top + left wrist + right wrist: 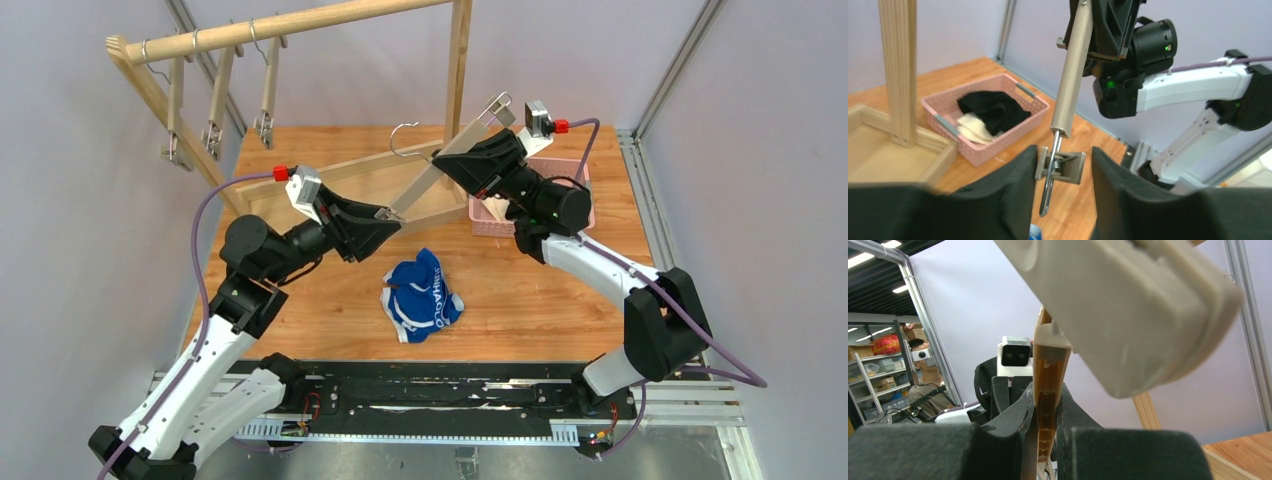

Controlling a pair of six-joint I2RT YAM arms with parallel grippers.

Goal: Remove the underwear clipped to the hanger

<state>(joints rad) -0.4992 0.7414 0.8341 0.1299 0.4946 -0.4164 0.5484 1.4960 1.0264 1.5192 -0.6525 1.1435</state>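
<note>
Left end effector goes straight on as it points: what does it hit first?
Likely the metal clip on the end of the hanger, which sits between the left end effector's fingers; depth unclear.

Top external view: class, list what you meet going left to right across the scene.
three wooden clip hangers on the rail → bright blue cloth briefs with white lettering → pink plastic basket

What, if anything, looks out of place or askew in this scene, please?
The blue underwear lies crumpled on the table, outside the pink basket holding black cloth. One hanger is off the rack, held steeply tilted by the right gripper, with the left gripper bracketing its metal clip.
</note>
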